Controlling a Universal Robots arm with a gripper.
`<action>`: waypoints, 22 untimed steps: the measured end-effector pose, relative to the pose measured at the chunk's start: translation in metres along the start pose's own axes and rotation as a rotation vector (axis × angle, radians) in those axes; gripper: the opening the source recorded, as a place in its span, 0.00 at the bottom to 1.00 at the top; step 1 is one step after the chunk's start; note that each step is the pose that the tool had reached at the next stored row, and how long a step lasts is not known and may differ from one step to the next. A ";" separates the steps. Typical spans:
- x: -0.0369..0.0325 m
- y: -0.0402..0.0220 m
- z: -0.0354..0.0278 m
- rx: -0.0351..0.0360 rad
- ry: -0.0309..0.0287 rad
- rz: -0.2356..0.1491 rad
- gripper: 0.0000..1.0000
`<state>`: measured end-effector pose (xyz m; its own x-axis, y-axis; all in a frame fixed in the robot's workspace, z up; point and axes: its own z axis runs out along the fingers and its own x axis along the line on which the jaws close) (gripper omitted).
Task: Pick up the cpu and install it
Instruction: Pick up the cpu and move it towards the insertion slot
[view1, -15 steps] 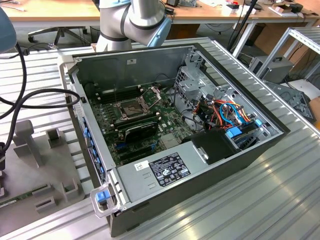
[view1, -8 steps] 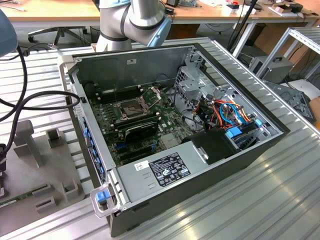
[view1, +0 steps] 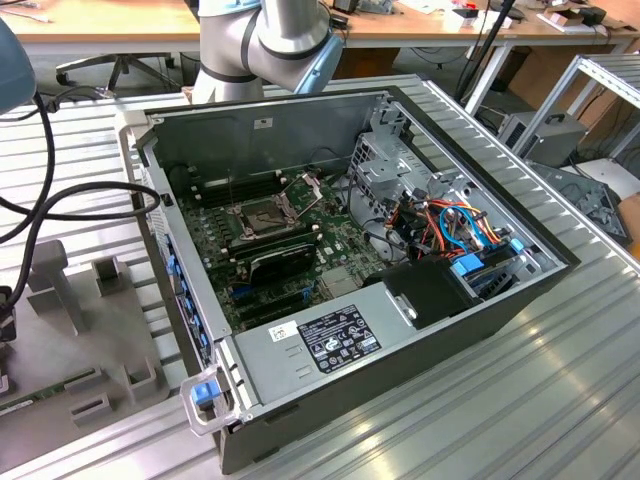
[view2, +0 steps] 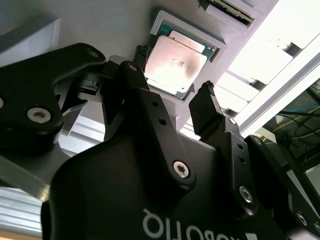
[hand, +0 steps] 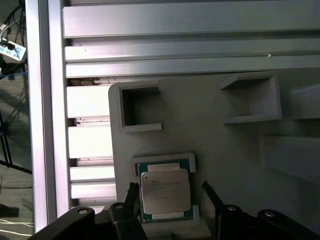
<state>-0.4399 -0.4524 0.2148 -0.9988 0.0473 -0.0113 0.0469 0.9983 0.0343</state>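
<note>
The cpu (hand: 165, 192) is a small square chip with a dull metal face, lying flat in a shallow recess of a grey holder plate (hand: 210, 135). My gripper (hand: 170, 194) is open and its two black fingertips straddle the chip, one close beside each edge, with a visible gap on one side. In the second wrist view the cpu (view2: 175, 65) shows just beyond the fingertips of the gripper (view2: 172, 80). Nothing is held. In the exterior view the silver socket (view1: 262, 213) on the motherboard stands open with its frame raised.
The open computer case (view1: 480, 330) lies on a ribbed aluminium table (view1: 560, 400), with drive cables at the exterior view's right. The grey holder plate (view1: 70, 340) with raised blocks sits at the exterior view's left. Black cables (view1: 40, 200) hang there. The arm's base (view1: 270, 40) stands behind the case.
</note>
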 end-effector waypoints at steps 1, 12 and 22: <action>0.0000 0.0000 0.0000 0.0001 0.0000 0.000 0.61; -0.0005 -0.0002 0.0070 0.0215 0.0014 0.000 0.61; -0.0024 -0.0001 0.0112 0.0306 0.0062 -0.010 0.61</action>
<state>-0.4374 -0.4522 0.2037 -0.9993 0.0370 -0.0052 0.0370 0.9993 0.0036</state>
